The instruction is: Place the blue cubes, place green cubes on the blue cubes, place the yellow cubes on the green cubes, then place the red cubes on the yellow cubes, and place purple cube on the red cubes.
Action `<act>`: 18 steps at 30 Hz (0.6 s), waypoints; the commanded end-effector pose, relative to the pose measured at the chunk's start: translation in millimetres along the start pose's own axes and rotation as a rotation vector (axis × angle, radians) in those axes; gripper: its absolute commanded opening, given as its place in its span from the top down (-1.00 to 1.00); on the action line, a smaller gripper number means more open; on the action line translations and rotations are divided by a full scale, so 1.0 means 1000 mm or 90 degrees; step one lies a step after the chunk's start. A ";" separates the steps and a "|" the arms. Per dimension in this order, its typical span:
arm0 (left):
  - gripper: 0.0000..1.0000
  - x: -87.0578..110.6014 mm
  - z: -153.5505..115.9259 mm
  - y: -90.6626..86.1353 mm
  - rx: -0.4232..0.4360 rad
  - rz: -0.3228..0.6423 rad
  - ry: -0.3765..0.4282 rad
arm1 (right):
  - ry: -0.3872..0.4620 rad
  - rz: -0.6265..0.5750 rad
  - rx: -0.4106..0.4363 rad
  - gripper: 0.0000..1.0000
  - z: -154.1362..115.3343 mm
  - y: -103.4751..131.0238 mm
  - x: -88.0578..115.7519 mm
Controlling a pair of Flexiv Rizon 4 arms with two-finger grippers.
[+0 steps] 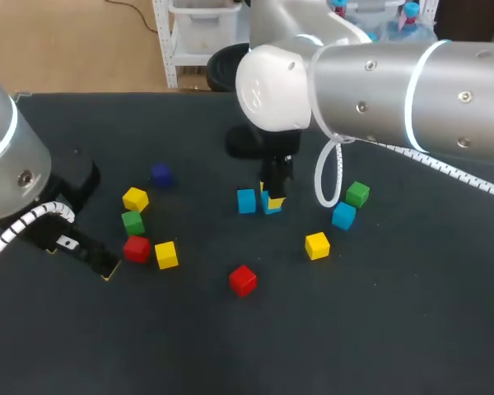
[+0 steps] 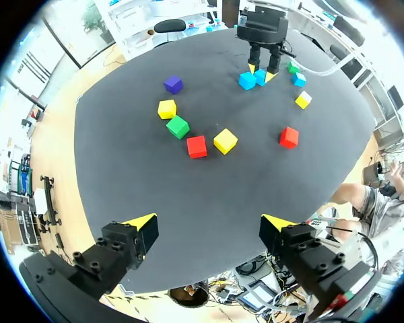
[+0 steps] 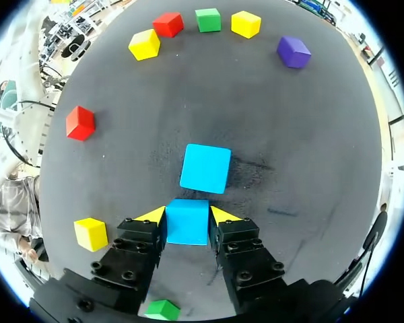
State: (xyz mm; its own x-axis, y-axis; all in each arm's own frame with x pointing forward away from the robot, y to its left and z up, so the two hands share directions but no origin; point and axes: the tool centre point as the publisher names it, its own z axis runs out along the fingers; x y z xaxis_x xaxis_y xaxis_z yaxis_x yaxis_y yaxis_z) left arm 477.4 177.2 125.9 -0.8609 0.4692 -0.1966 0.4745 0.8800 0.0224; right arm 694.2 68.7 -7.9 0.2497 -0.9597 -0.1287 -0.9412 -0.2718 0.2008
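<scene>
My right gripper [image 3: 187,217] is shut on a blue cube [image 3: 187,223], its yellow tips pressing two opposite sides. It holds the cube low at the table's middle, just beside a second blue cube [image 3: 206,168]. From above, the held blue cube [image 1: 272,203] sits right of that second blue cube [image 1: 246,201], under the right gripper [image 1: 272,194]. A third blue cube [image 1: 343,216] lies further right, beside a green cube [image 1: 357,194]. My left gripper [image 2: 209,225] is open and empty at the table's left front, far from the cubes.
On the left lie a purple cube [image 1: 160,174], two yellow cubes [image 1: 135,198] [image 1: 166,254], a green cube [image 1: 132,222] and a red cube [image 1: 137,248]. Another red cube [image 1: 243,280] and yellow cube [image 1: 317,245] lie nearer the front middle.
</scene>
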 end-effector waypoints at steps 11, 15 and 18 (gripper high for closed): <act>-1.00 0.000 0.001 0.001 0.002 0.001 0.000 | 0.005 0.006 -0.006 1.00 0.002 -0.009 0.000; -1.00 0.000 0.001 0.001 0.002 0.001 0.000 | 0.005 0.009 -0.006 1.00 0.002 -0.010 0.002; -1.00 0.000 0.001 0.001 0.002 0.001 0.000 | 0.006 0.010 -0.006 1.00 0.002 -0.010 0.002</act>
State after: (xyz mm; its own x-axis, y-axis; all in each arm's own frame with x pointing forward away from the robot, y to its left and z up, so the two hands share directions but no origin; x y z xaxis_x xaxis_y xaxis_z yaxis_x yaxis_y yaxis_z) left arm 477.4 177.2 125.9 -0.8609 0.4692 -0.1966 0.4745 0.8800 0.0224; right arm 701.4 70.2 -8.6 0.2375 -0.9645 -0.1156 -0.9437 -0.2573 0.2078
